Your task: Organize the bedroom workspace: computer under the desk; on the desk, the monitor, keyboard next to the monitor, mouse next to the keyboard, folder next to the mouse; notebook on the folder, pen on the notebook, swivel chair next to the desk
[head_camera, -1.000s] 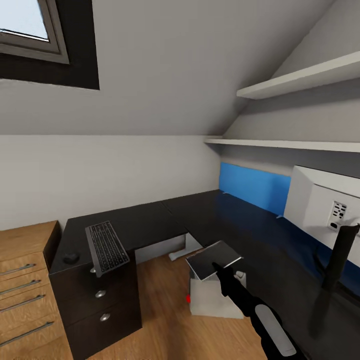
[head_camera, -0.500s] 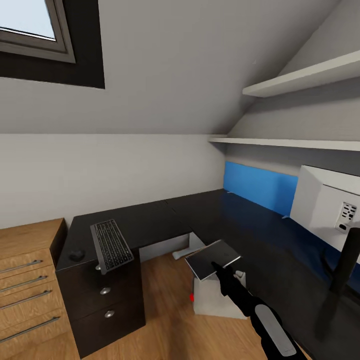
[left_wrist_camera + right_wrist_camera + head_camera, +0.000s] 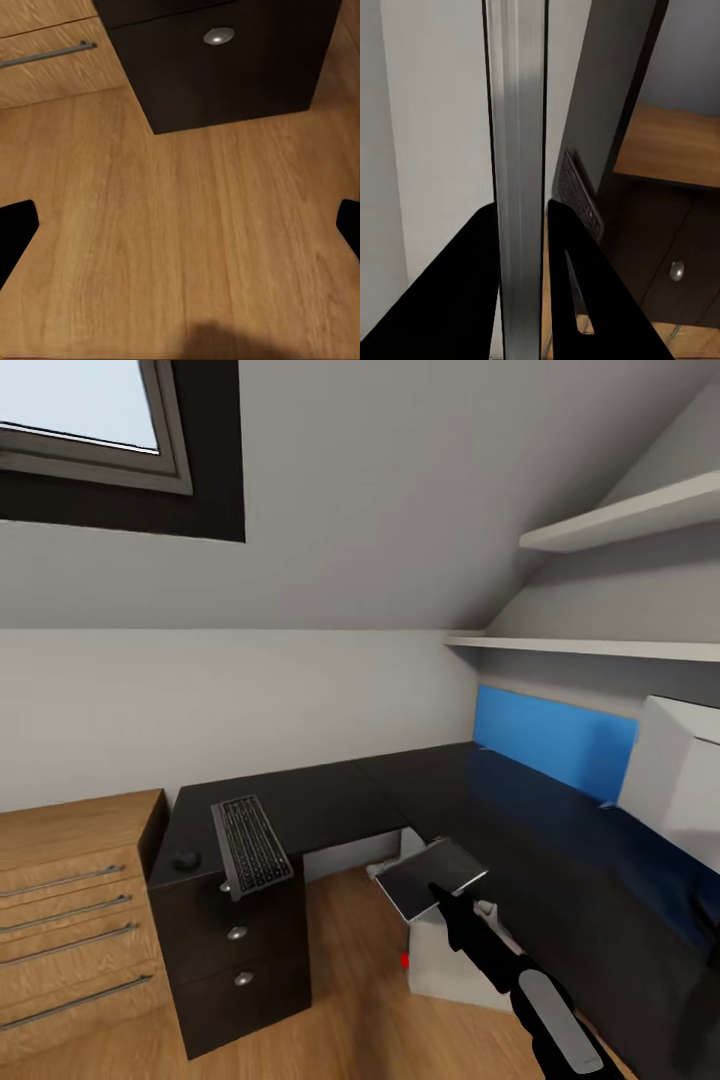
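Observation:
My right gripper [image 3: 437, 890] is shut on the edge of a flat grey folder [image 3: 430, 875], held tilted in the air over the floor inside the corner of the dark L-shaped desk [image 3: 330, 800]. In the right wrist view the folder [image 3: 517, 150] runs edge-on between the two black fingers [image 3: 484, 285]. The keyboard [image 3: 252, 845] lies on the desk's left end with the mouse [image 3: 185, 858] beside it. The white monitor [image 3: 680, 780] stands at the right. The white computer [image 3: 450, 965] sits on the floor under the desk. My left gripper [image 3: 180, 225] hangs open above the wooden floor.
A wooden chest of drawers [image 3: 70, 900] stands against the desk's left end. The desk's drawer pedestal [image 3: 240, 960] is below the keyboard. A blue panel [image 3: 555, 740] and two wall shelves [image 3: 600, 648] line the right wall. A window [image 3: 90, 420] is up left.
The whole picture has slid to the right as the camera turned left, and most of the monitor has left the frame. My right arm holds the folder as before.

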Available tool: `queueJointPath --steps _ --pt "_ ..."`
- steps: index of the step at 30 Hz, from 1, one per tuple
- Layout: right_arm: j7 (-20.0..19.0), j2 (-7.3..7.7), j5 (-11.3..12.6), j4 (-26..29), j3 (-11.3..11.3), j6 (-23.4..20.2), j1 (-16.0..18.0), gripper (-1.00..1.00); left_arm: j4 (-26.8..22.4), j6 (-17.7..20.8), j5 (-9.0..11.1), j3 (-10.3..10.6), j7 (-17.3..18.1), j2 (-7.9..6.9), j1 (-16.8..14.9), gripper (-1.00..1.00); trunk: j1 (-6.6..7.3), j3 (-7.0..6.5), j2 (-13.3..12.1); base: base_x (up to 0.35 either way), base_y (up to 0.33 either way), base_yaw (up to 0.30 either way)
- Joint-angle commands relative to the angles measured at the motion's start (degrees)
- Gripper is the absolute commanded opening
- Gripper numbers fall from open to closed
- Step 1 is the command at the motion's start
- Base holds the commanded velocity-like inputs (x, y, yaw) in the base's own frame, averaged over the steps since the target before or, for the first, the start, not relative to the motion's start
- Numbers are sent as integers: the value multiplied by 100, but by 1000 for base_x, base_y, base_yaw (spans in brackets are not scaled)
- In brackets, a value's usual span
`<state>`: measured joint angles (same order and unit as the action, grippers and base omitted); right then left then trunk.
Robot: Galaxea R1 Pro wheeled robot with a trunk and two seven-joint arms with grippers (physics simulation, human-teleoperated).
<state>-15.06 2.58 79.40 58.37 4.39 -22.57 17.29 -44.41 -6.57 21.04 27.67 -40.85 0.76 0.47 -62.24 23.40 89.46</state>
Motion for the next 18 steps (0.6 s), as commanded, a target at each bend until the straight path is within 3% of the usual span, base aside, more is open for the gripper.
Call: queueJointPath --steps 1,7,18 --pt "-11 5 41 0 9 -13 2 -100 -4 -46 62 20 -19 -3 -3 100 0 2 3 21 0 256" --pt "-17 5 33 1 9 -11 2 -100 3 -46 62 20 -19 0 -3 100 0 -12 3 154 0 259" --pt "-34 17 31 5 9 -20 2 -100 122 -46 50 20 160 11 -3 100 0 -39 3 298 0 261"
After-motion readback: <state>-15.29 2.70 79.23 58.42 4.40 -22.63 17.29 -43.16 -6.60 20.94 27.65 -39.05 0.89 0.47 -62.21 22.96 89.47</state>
